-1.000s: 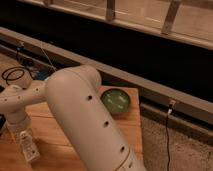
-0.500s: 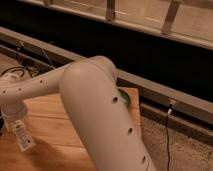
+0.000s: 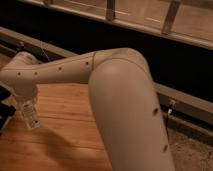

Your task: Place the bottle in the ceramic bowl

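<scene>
Swinging wider than half a second ago, the robot's big white arm (image 3: 125,100) now fills the middle and right of the camera view. Its elbow is raised higher, and its forearm reaches leftwards to the gripper (image 3: 27,104) at the left side. The small glossy green ceramic bowl was in plain sight a second ago and showed only as a sliver half a second ago. It is now wholly hidden behind the upper arm, well off to the right of the jaws. The wrist has lifted and drawn a little towards the middle, and the bottle has come along with it.

The jaws are closed together, clamped on the top end of the small slim whitish plastic bottle (image 3: 31,117). It hangs straight below the jaws, nearly upright, with its lower end leaning slightly right. Under the jaws and the bottle lies the pale wooden tabletop (image 3: 65,125), with a soft shadow on it to the lower right of the bottle. The bottle's base is clear of the wood.

Just left of the jaws, at the frame's edge, sits a dark object (image 3: 5,111) too dim to name. Far right of the jaws, beyond the arm, a grey metal ledge (image 3: 187,104) runs above speckled floor (image 3: 192,150).
</scene>
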Controlling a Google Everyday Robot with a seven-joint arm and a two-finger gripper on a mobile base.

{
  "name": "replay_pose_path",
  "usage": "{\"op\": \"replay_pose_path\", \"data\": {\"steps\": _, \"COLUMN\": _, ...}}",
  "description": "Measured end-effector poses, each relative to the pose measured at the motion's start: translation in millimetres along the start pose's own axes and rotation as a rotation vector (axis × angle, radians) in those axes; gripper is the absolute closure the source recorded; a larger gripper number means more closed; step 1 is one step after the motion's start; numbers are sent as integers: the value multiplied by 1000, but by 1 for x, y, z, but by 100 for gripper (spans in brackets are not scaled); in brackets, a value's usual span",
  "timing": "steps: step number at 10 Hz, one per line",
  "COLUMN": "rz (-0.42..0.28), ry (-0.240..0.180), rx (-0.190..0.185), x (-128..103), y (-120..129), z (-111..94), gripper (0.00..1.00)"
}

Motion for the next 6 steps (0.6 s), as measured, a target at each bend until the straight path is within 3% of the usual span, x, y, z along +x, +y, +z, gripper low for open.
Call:
{"op": "replay_pose_path", "data": {"steps": 3, "rz": 76, "ry": -62, "rx": 4, "x": 10, "y": -44, "z": -26, "gripper": 100}}
{"op": "replay_pose_path", "data": {"steps": 6, "rz": 76, "ry": -62, "rx": 1, "x": 10, "y": -42, "z": -26, "gripper": 100}}
